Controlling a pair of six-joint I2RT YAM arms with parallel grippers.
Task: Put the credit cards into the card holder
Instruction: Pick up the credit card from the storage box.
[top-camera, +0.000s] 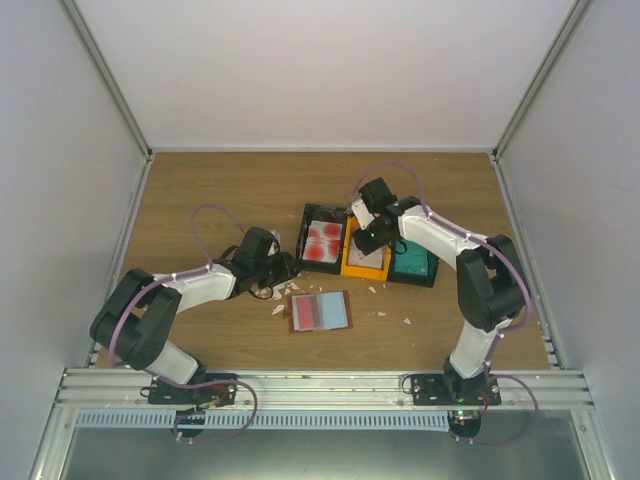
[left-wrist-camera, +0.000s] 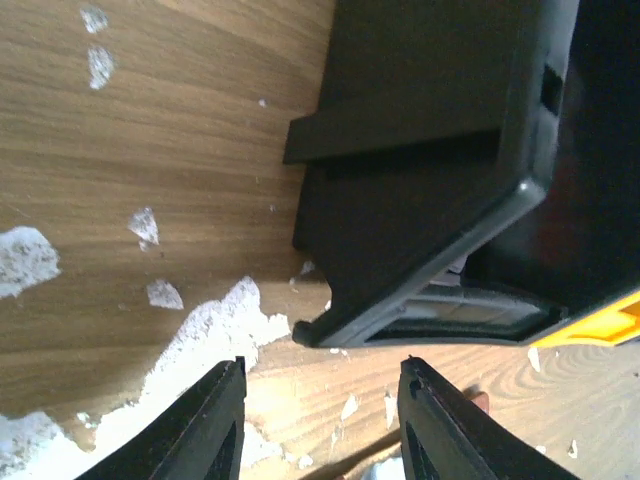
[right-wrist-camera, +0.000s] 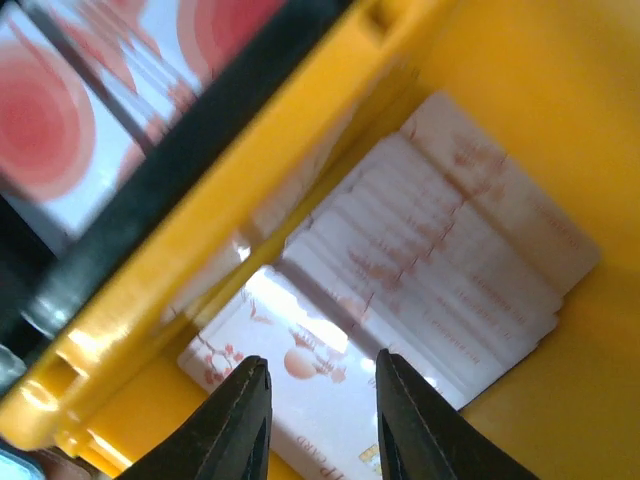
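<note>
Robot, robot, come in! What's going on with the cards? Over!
Left pincer open, empty, by black tray. Right pincer open over cards in yellow tray. Card holder lies open. White scraps around, none blocking.

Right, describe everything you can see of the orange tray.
The orange tray is a shallow box of glossy plastic with upright walls. It sits flat on the wooden table, in the middle of a row of trays, right beside the black tray. Inside lies a fanned stack of pale cards printed in red. The right gripper hangs over them, fingers apart.
</note>
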